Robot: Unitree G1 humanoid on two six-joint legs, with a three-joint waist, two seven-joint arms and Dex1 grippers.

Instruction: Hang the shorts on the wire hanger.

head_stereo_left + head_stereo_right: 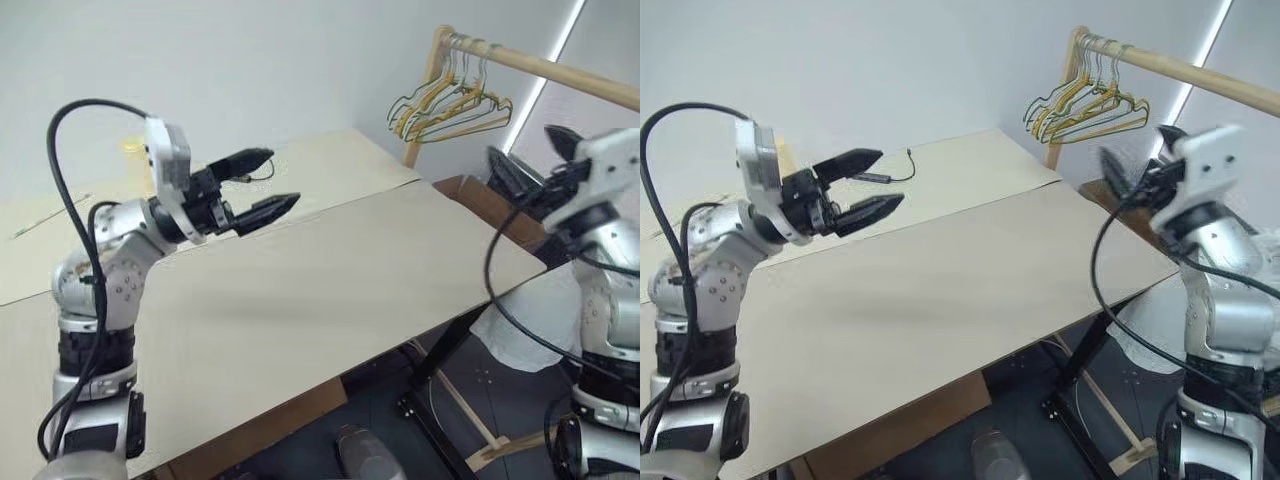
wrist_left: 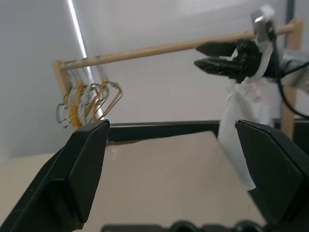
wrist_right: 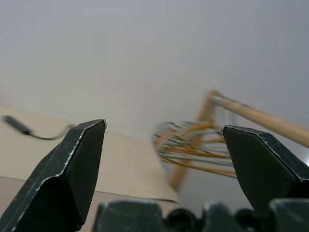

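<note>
My left gripper (image 1: 283, 178) hovers open and empty over the far left of the table (image 1: 330, 290). My right gripper (image 1: 1118, 172) is raised past the table's right end, also open with nothing between its fingers, and it points toward the bunched hangers (image 3: 193, 142). A white plastic bag hangs down beyond the table's right end, below and behind the right gripper; it also shows under the right arm (image 1: 525, 330). What it hangs from is hidden. The wire hanger is not discernible.
A wooden rail (image 1: 560, 70) on an upright post carries a bunch of yellowish and dark hangers (image 1: 450, 105) at the back right. A thin dark cable (image 3: 29, 131) lies on the far table. A cardboard box (image 1: 480, 200) sits beside the table's right end.
</note>
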